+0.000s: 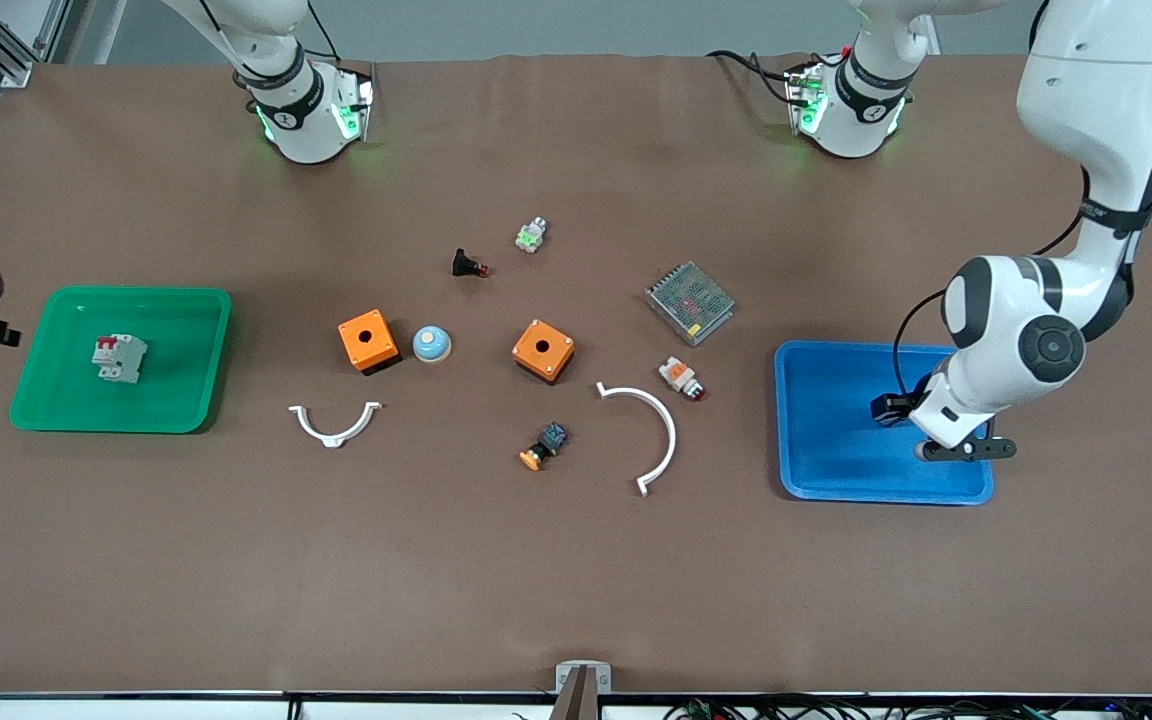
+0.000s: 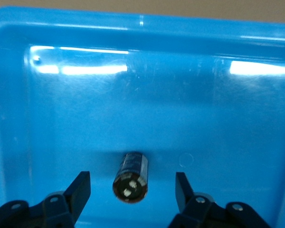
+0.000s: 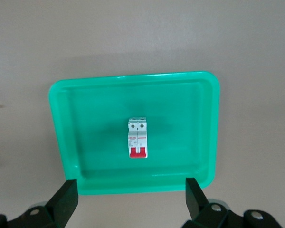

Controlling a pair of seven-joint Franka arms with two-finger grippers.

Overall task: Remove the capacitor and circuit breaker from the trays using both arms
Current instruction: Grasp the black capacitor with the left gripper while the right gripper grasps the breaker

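Neither part is out yet — both are still sitting in their trays, so the whole lift-and-place is left to do. The capacitor is standing upright on the floor of the blue tray, and the left gripper is sitting low inside that tray with its fingers apart, one on each side of the cylinder and not touching it. I judge this arm to be at the point of closing for the grasp.

The circuit breaker is resting near the middle of the green tray, red levers toward the tray's rim nearer the wrist camera. The right gripper is hovering well above it, fingers spread wide and holding nothing (in the front view its black fingers show at the left edge).

For room: the capacitor is standing well clear of the blue tray's walls, so the fingers are facing no rim on closing, though the lift must be clearing the raised lip before moving sideways. The breaker has bare tray floor on every side. Bare bench is lying nearer the front camera than both trays, while the middle is holding orange boxes, buttons and white curved brackets.
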